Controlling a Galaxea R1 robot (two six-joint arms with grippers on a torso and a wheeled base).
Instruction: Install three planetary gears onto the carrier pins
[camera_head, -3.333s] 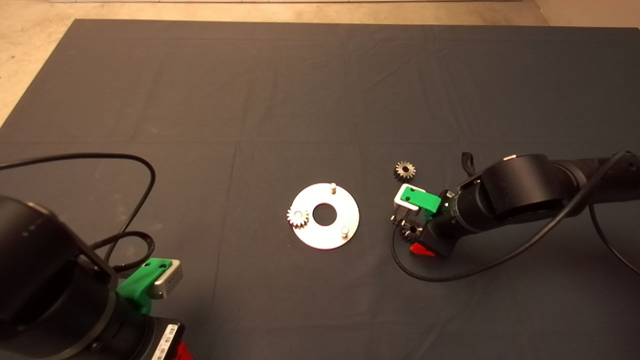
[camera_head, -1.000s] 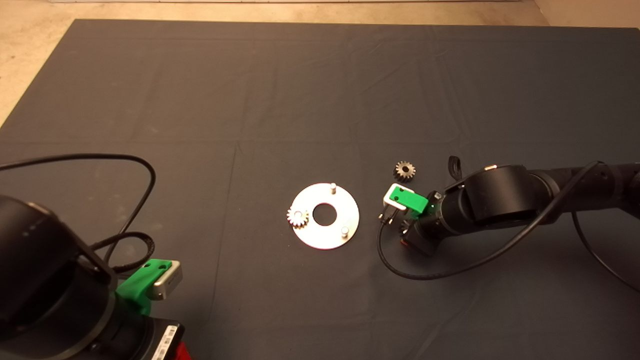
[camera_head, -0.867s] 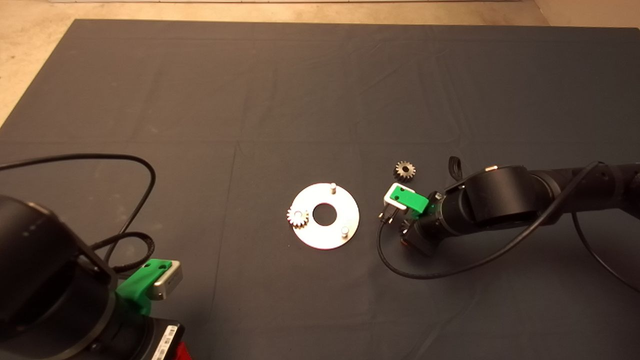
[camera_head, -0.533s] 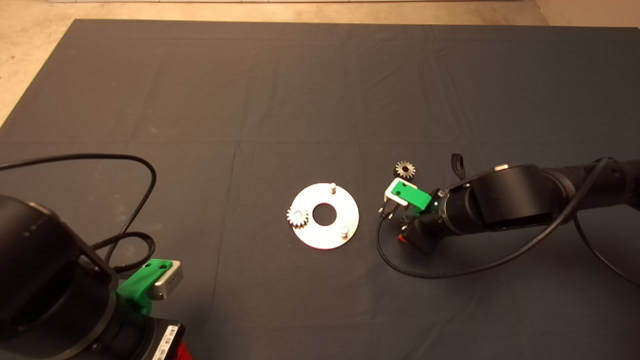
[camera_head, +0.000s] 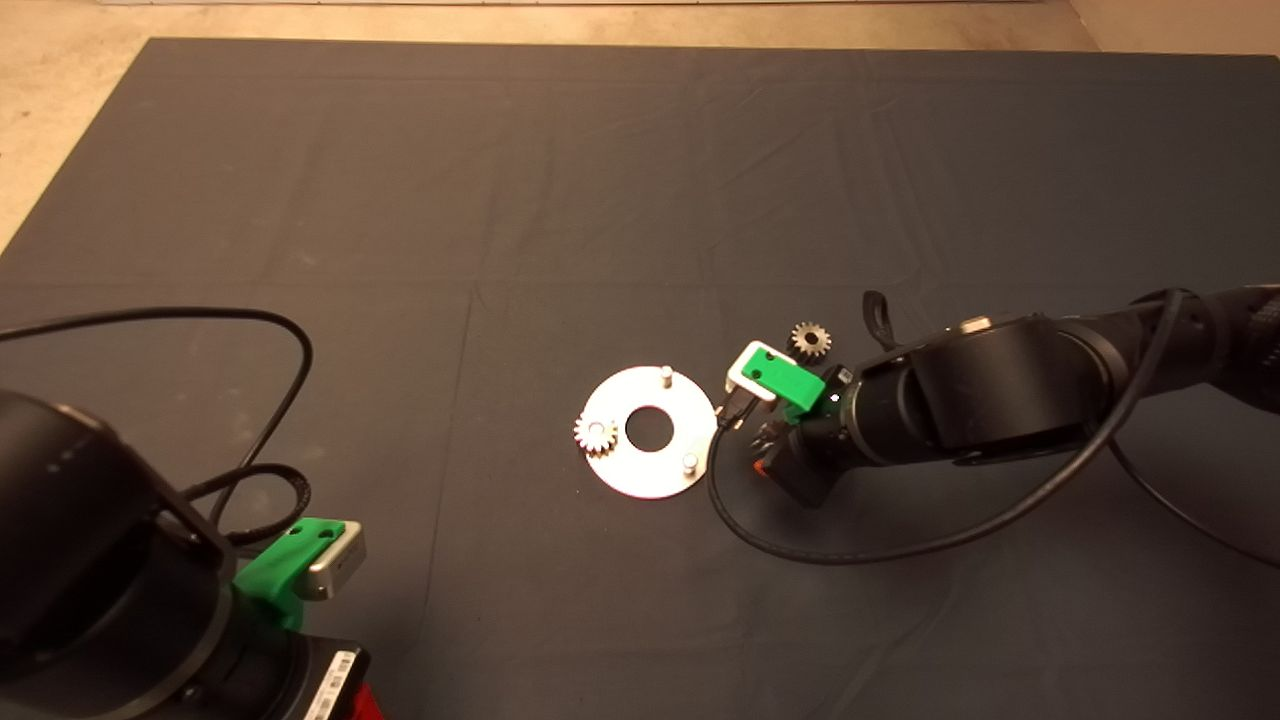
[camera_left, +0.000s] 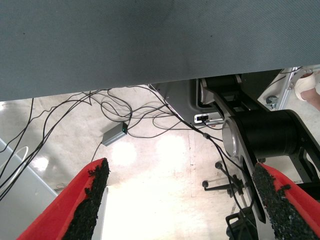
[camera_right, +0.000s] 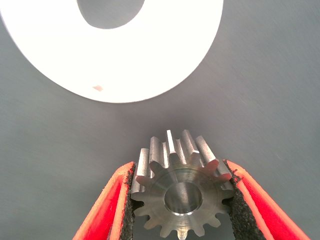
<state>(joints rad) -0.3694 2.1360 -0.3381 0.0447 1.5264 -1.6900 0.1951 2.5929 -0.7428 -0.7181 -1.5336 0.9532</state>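
Observation:
The shiny disc (camera_head: 650, 470) lies mid-mat. One planetary gear (camera_head: 595, 434) sits on its left carrier pin. Two carrier pins stand bare, the far one (camera_head: 665, 375) and the near right one (camera_head: 689, 462). A dark planetary gear (camera_head: 811, 340) lies loose on the mat, right of the disc. My right gripper (camera_head: 768, 452) hovers just right of the disc's edge. In the right wrist view this gripper (camera_right: 182, 200) is shut on a silver planetary gear (camera_right: 182, 192), held by its teeth, with the disc (camera_right: 150, 65) close ahead. My left gripper (camera_head: 362, 700) is parked at the lower left, open and empty (camera_left: 180, 200).
The right arm's black cable (camera_head: 800, 550) hangs in a loop over the mat, right of the disc. The left arm's cable (camera_head: 280, 340) arcs over the mat at the left. The left wrist view shows floor cables and a robot base (camera_left: 260, 135) past the mat's edge.
The right arm has moved left toward the disc with the gear in its gripper. The dark gear it was over is gone from that spot. The left arm has not moved.

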